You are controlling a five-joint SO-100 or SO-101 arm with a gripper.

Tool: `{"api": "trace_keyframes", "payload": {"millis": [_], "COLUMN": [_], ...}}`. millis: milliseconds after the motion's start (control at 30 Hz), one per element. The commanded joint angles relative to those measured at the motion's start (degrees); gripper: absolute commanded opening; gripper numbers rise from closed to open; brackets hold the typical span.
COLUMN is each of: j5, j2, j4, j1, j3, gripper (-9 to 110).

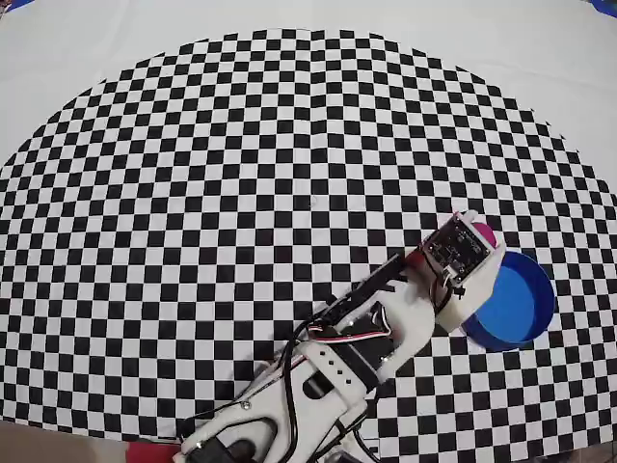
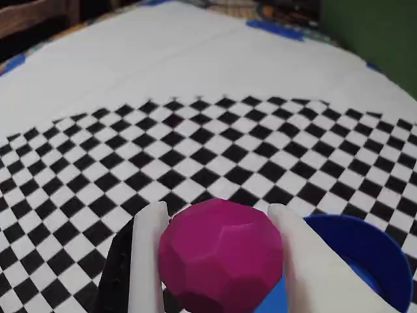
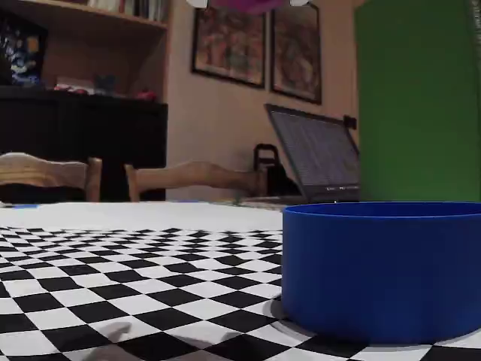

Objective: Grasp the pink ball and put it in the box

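The pink ball (image 2: 221, 255) is a faceted magenta sphere held between my two white fingers in the wrist view. My gripper (image 2: 218, 215) is shut on it, raised above the checkered cloth. In the overhead view only a sliver of the ball (image 1: 485, 232) shows past the gripper (image 1: 472, 231), just left of and above the round blue box (image 1: 516, 307). In the wrist view the box (image 2: 365, 251) lies at the lower right, partly under the ball. In the fixed view the box (image 3: 383, 267) stands on the cloth and the ball's underside (image 3: 246, 6) shows at the top edge.
The black-and-white checkered cloth (image 1: 241, 193) covers the table. My arm (image 1: 328, 367) stretches from the bottom edge toward the box. Chairs, a laptop (image 3: 316, 154) and a green panel stand beyond the table in the fixed view.
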Motion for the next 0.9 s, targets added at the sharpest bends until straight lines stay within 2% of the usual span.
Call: {"api": "trace_keyframes", "payload": {"millis": [0,867], "j5": [0.26,0.26], "j2": [1.67,5.71], "j4": [0.09,0.09], "j1": [1.58,9.58], "j3": [-0.26,2.99], "gripper": [0,0]}}
